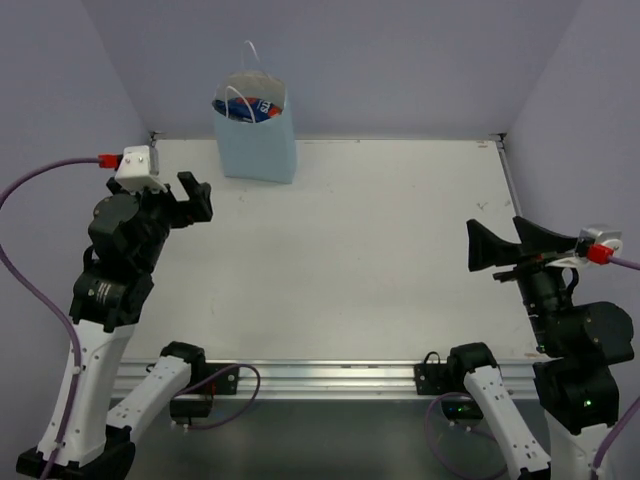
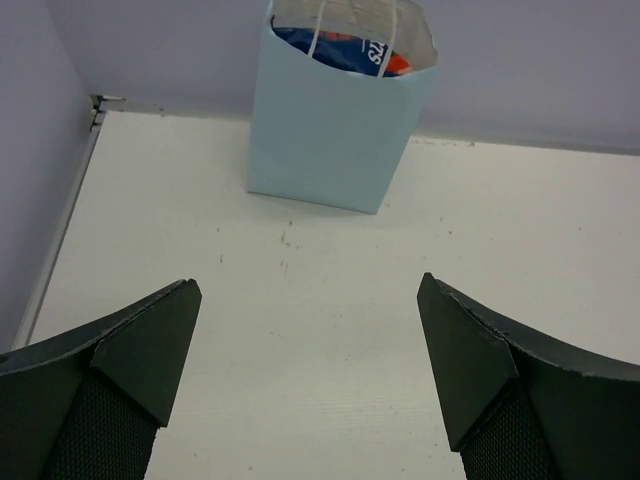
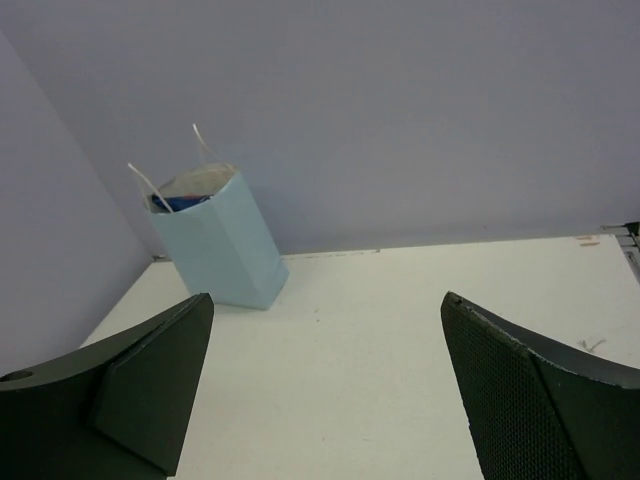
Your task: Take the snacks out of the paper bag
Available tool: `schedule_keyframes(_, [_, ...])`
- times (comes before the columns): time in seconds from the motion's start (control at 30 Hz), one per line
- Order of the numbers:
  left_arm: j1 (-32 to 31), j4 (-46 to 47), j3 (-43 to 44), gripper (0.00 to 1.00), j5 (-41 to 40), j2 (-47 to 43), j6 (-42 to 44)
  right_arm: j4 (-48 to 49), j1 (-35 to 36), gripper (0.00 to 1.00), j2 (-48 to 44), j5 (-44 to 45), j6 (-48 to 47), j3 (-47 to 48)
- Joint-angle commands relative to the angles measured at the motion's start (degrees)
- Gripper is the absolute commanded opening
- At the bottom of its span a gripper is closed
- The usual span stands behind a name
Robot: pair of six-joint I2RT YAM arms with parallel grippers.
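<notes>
The light blue paper bag (image 1: pixel 257 145) stands upright at the back left of the white table (image 1: pixel 380 250), its white cord handles up. Snacks (image 1: pixel 248 105) show in its open mouth as blue, white and red foil; individual packets cannot be told apart. My left gripper (image 1: pixel 197 192) hovers open and empty just in front of the bag and to its left. In the left wrist view the bag (image 2: pixel 335 130) and the snacks (image 2: pixel 345 50) lie ahead of the gripper (image 2: pixel 308 290). My right gripper (image 1: pixel 497 240) is open and empty at the right side, far from the bag (image 3: pixel 215 245).
Lavender walls (image 1: pixel 400 60) close in the table at the back and on both sides. A metal rail (image 1: pixel 320 375) with the arm bases runs along the near edge. Purple cables (image 1: pixel 30 190) hang off the left arm.
</notes>
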Motion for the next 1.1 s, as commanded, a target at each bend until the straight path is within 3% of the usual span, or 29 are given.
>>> schedule_keyframes(0.0, [-0.24, 4.75, 1.05, 1.00, 3.80, 4.67, -0.06, 0.91, 0.07, 0.99, 2.40, -4.06, 2.53, -0.06])
schedule_keyframes(0.1, [-0.32, 7.21, 4.21, 1.00, 4.68, 11.95, 0.55, 2.92, -0.02, 0.99, 3.98, -7.75, 3.76, -2.35])
schedule_keyframes(0.3, [-0.32, 12.30, 19.23, 1.00, 4.42, 30.41, 3.71, 8.91, 0.07, 0.99, 7.50, -13.48, 6.40, -8.32])
schedule_keyframes(0.47, [-0.32, 23.20, 28.36, 1.00, 1.00, 44.01, 5.65, 8.65, 0.07, 0.99, 13.30, -17.51, 8.07, -8.86])
schedule_keyframes(0.67, [-0.32, 25.24, 38.84, 1.00, -2.26, 58.09, 1.53, 7.94, 0.07, 0.99, 17.00, -21.30, 9.04, -8.85])
schedule_keyframes(0.8, [-0.32, 25.41, 41.13, 0.96, -0.69, 61.19, -4.62, 8.73, 0.07, 0.99, 16.91, -22.09, 9.65, -10.61])
schedule_keyframes(1.07, [-0.50, 29.45, 39.11, 0.70, 4.06, 61.63, -13.77, 9.26, 0.07, 0.99, 16.65, -21.39, 9.66, -12.02])
